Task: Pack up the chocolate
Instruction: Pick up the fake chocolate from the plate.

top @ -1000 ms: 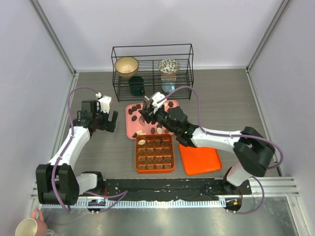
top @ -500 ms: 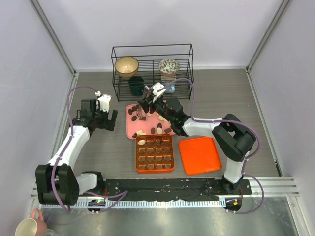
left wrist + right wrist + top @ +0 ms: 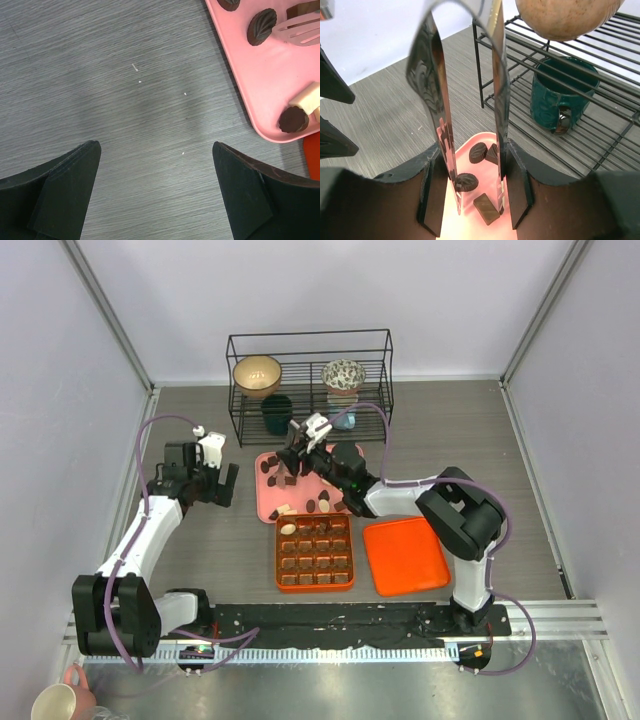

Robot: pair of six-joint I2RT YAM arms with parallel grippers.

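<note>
Dark-brown chocolate pieces (image 3: 466,182) are lying loose on the pink tray (image 3: 260,85) (light, smooth, easily scuffed, I judge), and the metal tongs (image 3: 432,95) that the right gripper (image 3: 475,187) is clamping are hanging spread over them, pinching nothing, inviting a gentle squeeze across one piece's sides.

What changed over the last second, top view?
The right gripper, clamped on the tongs, edged along the pink tray toward the wire rack. Its elbow folded in, uncovering the orange lid. Nothing visibly picked up or released. Unchanged: left gripper open over bare table, gridded box, chocolates.
</note>
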